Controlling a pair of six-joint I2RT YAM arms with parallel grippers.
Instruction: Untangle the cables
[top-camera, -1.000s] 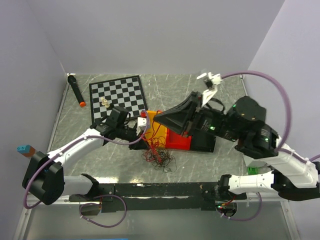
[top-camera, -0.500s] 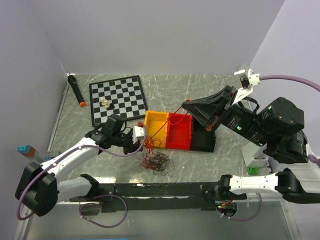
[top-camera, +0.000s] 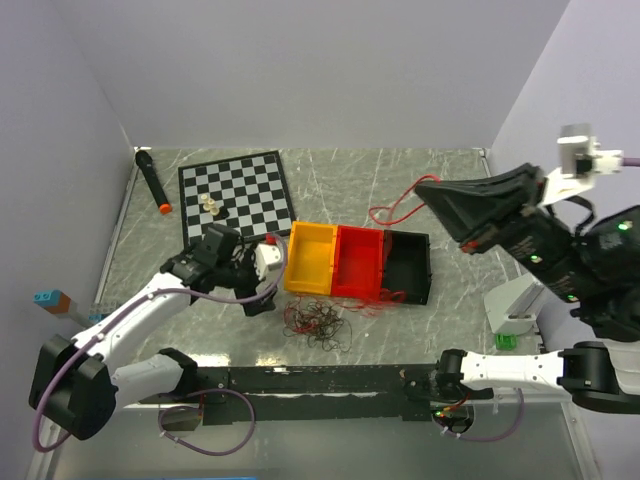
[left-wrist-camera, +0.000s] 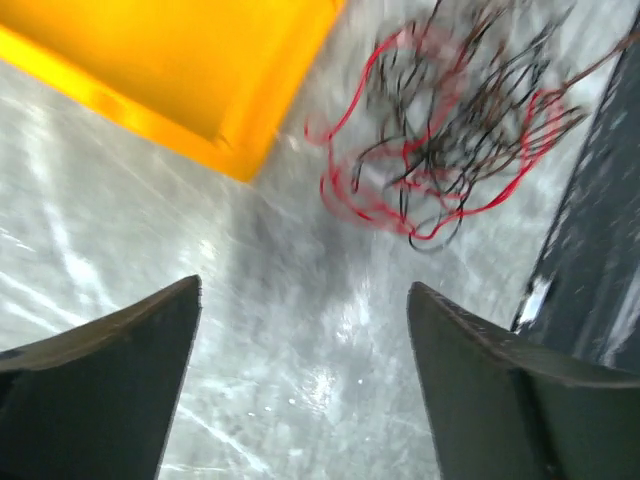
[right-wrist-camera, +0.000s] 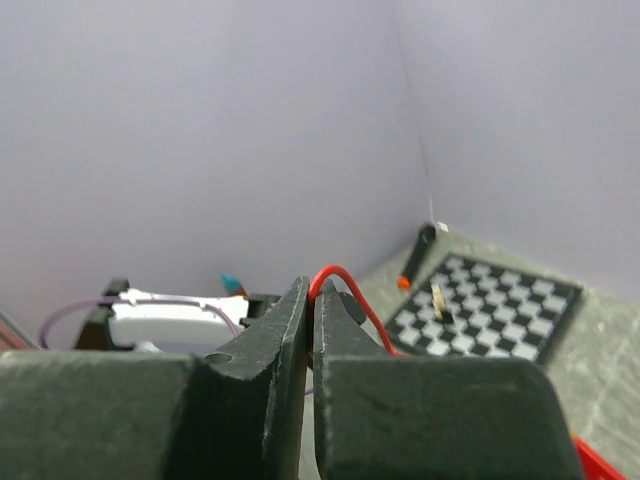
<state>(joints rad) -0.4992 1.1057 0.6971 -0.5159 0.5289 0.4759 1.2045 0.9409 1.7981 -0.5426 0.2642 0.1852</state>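
The cables (top-camera: 320, 322) lie as a red and black tangle on the table in front of the yellow bin (top-camera: 310, 258). One red cable (top-camera: 392, 211) is pulled clear of the tangle and loops in the air above the black bin (top-camera: 405, 265). My right gripper (top-camera: 425, 188) is raised high and shut on this red cable (right-wrist-camera: 340, 275). My left gripper (top-camera: 258, 292) hovers open left of the tangle, nothing between its fingers (left-wrist-camera: 110, 365). In the left wrist view the tangle (left-wrist-camera: 450, 130) lies ahead, beside the yellow bin (left-wrist-camera: 180, 60).
A red bin (top-camera: 358, 262) sits between the yellow and black ones. A chessboard (top-camera: 236, 195) with chess pieces (top-camera: 210, 205) and a black marker (top-camera: 150, 180) lie at the back left. A black rail (top-camera: 320, 380) runs along the near edge. Walls close in on three sides.
My right gripper rose and swung right, drawing a red cable out of the tangle. My left gripper let go of the tangle, opened and drew back to the left.
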